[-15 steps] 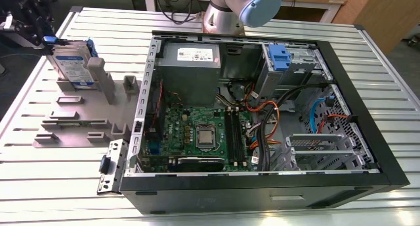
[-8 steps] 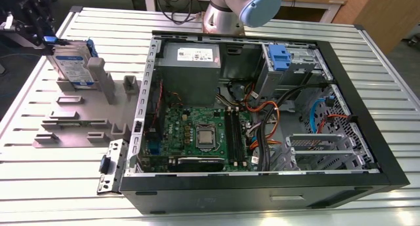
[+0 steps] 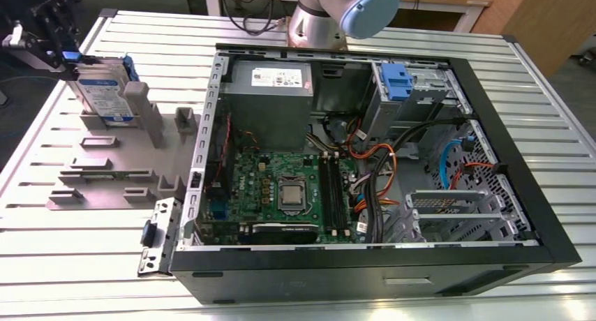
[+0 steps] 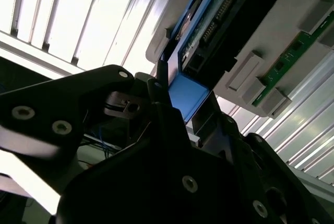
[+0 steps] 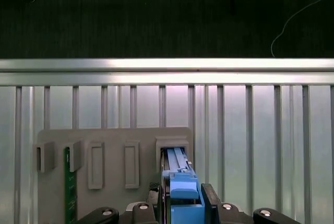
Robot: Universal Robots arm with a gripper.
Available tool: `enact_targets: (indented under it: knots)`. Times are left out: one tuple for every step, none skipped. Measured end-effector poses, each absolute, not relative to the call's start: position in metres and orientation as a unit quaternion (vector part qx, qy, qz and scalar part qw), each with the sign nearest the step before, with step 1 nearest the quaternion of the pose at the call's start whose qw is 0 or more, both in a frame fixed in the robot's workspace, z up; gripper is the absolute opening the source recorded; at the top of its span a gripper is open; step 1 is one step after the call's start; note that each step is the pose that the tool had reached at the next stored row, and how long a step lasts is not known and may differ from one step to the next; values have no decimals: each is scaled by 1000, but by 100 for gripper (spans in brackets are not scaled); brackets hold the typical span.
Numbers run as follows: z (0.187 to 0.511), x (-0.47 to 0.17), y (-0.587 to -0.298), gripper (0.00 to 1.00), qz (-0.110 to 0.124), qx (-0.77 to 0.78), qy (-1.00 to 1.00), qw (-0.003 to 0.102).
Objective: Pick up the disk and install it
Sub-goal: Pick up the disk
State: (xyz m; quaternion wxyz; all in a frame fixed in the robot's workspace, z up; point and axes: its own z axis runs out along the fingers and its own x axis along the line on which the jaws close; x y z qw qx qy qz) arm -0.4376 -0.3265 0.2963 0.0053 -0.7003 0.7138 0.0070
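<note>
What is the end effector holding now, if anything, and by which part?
The end effector holds the disk by its blue upper end, clamped from both sides; the disk stands in the grey holder.

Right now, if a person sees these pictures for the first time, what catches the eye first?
The open computer case takes the middle of the exterior view, its green motherboard and coloured cables laid bare. At the exterior view's left, the disk stands upright in a grey holder block, and the end effector is at its upper end.
</note>
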Motion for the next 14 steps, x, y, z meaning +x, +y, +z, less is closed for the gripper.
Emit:
enact_targets:
  knots:
    - [296,-437,-326,44,7,-700,714,5]
    - [295,-437,-326,44,7,-700,714,5]
    - [295,-437,-326,44,7,-699,715,5]
    - [295,-436,-326,44,7,-697,717,5]
    - [295,-436,-326,44,7,-695,719,5]
    - [295,-436,-326,44,7,-693,721,5]
    - [294,-436,-326,44,7,-691,723,5]
    - [294,-436,-325,44,7,-688,726,5]
    - [294,-436,-325,44,7,-685,728,5]
    - [294,-436,-325,44,7,-682,731,5]
    - [294,-436,-325,44,7,-681,732,5]
    - [294,-436,-325,44,7,-680,733,5]
    - [294,-436,-325,44,7,-680,733,5]
    - [294,-436,-325,44,7,-680,733,5]
